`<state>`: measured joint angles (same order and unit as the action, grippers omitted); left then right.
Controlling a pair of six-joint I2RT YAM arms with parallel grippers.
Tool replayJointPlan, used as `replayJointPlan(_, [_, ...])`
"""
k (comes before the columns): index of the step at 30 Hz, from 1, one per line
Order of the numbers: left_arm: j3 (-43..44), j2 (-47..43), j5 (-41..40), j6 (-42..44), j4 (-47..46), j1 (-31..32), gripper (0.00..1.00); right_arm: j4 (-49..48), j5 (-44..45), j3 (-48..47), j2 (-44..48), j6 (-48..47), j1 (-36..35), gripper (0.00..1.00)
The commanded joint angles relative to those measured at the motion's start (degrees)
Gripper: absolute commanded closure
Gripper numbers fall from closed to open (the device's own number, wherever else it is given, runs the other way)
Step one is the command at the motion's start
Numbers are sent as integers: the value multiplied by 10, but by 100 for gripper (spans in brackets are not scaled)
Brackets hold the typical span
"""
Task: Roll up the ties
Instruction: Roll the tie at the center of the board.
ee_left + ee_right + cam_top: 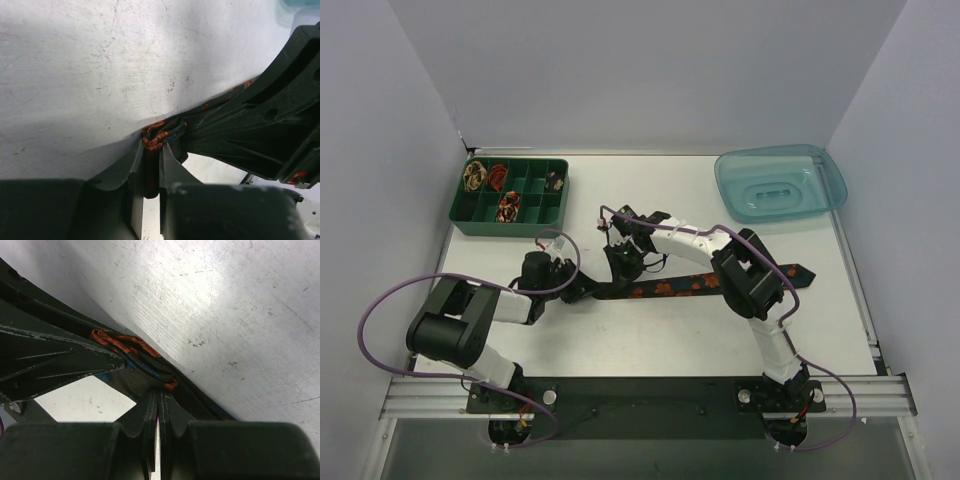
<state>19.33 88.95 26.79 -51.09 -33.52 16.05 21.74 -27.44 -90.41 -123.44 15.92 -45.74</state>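
Note:
A dark tie (700, 283) with orange flowers lies stretched across the table, its pointed end at the right. My left gripper (582, 290) sits at the tie's left end. In the left wrist view that gripper (151, 146) is shut on a bunched fold of the tie (156, 136). My right gripper (620, 262) is just beside it, tips down on the same end. In the right wrist view the right gripper (160, 390) is shut, with a small curl of the tie (135, 351) pinched at its tips. Each wrist view shows the other arm's black finger close by.
A green divided tray (470, 215) at the back left holds several small rolled ties (475, 176). A translucent blue tub (780, 185) stands at the back right. Purple cables (380, 310) loop beside the left arm.

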Motion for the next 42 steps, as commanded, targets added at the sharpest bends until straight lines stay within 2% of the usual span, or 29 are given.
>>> replayJointPlan(1, [4, 13, -10, 8, -7, 4, 92, 12, 16, 2, -27, -2, -1, 100])
replayJointPlan(7, [54, -18, -11, 35, 66, 6, 100, 11, 15, -4, -31, -4, -1, 100])
replayJointPlan(13, [130, -89, -61, 102, 240, 23, 100, 9, 9, -15, -39, -1, -1, 100])
replayJointPlan(19, [234, -65, -115, 167, 368, 77, 100, 2, 5, -35, -52, 7, -1, 100])
replayJointPlan(25, [271, -59, -187, 172, 404, 140, 100, 1, 1, -56, -61, 14, 1, 100])
replayJointPlan(42, [303, -47, -232, 180, 442, 161, 100, -5, -24, -53, -43, 29, 9, 100])
